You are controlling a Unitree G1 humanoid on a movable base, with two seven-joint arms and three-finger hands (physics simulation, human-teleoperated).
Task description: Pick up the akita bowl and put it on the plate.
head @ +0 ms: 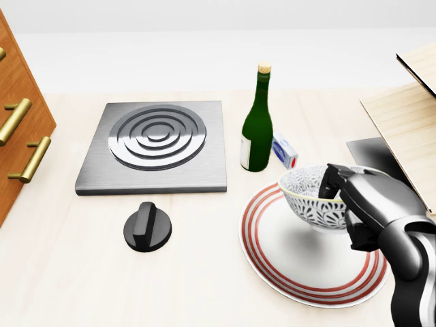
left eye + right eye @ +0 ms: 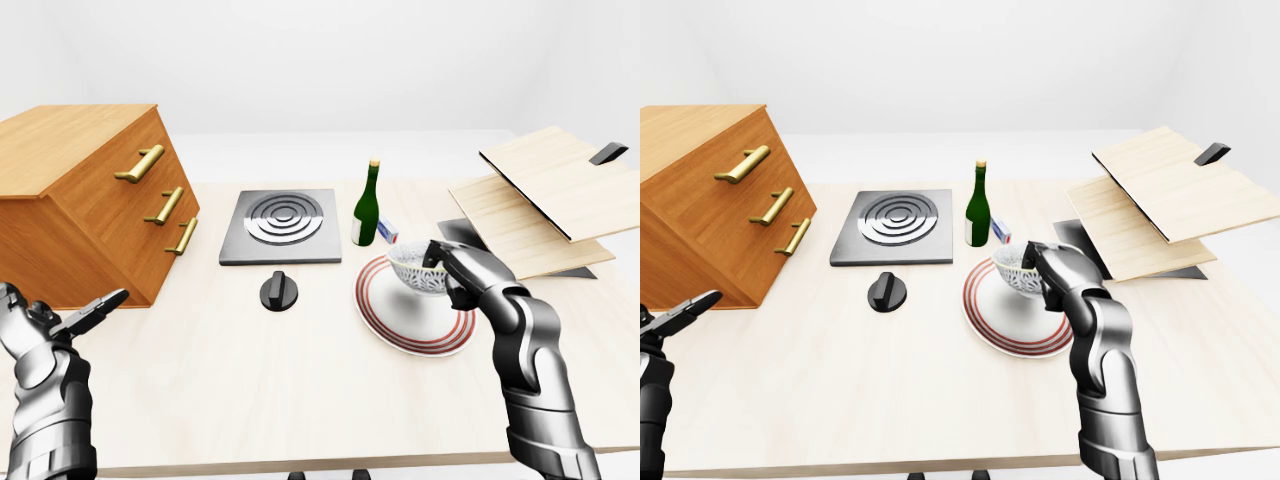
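Right hand (image 1: pixel 364 204): clamped on the right rim of the akita bowl (image 1: pixel 310 197), fingers (image 1: pixel 335 182) hooked over the rim into the bowl, the rest of the hand against the outer wall.

Akita bowl: white with a dark blue pattern inside and out, upright, over the upper right part of the plate (image 1: pixel 286 276). Its shadow lies directly beneath it. Cannot tell whether the foot touches the plate.

Plate: white, red rings round the rim, flat on the bench (image 2: pixel 250 385).

Just beyond the plate, toward the top of the head view: a green bottle (image 1: pixel 257 122), upright, with a pale stopper and a white label, its print too small to read. Beside it on the right is a small white and blue box (image 1: pixel 285 151), writing illegible.

Left of the plate: a black knob (image 1: pixel 147 227). Above it is a grey square burner plate (image 1: pixel 155 144) with concentric rings.

Left edge: a wooden drawer cabinet (image 2: pixel 90 200) with brass handles.

Right edge: stacked pale wooden boards (image 2: pixel 540 195) over a dark tray.

Left hand (image 2: pixel 55 325): low at the left of the left-eye view, fingers apart, holding nothing.

Bench surface is pale wood grain. The room is plain white walls.
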